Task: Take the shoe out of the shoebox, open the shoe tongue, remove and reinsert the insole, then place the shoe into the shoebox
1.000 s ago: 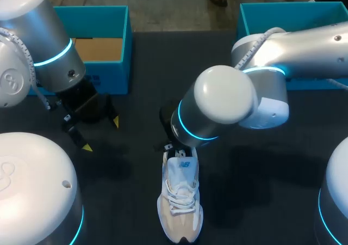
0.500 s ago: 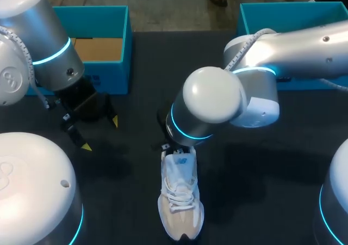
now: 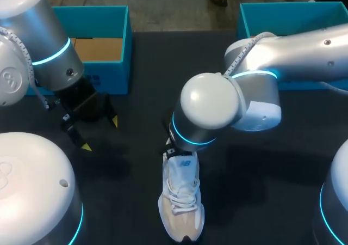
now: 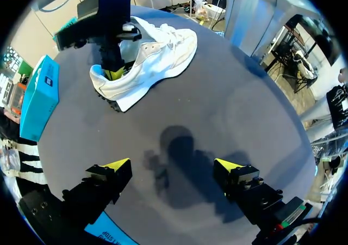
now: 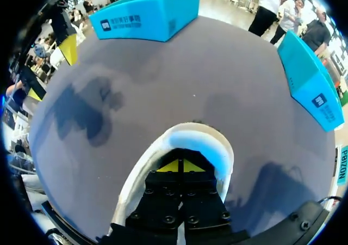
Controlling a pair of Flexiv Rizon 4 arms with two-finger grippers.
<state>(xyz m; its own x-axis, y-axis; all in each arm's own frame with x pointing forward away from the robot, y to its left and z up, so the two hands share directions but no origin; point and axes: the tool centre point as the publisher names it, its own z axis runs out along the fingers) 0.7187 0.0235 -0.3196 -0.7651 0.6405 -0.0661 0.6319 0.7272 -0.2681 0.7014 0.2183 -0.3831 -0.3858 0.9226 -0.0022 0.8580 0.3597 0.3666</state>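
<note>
Shoe white, beige toe, laced, upright.

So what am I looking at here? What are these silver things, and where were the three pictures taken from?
It is a robot with a left arm and a right arm at a dark table. One picture looks down from above and behind the robot. The two round ones come from a camera on each arm's wrist. Each arm ends in a grasping tool with two yellow-tipped fingers. A white shoe lies on the table, with a left blue box and a right blue box at the far side. The left tool hangs open above bare table, holding nothing. The right tool sits inside the shoe's heel opening with its tips together. Whether they pinch anything there cannot be seen.
</note>
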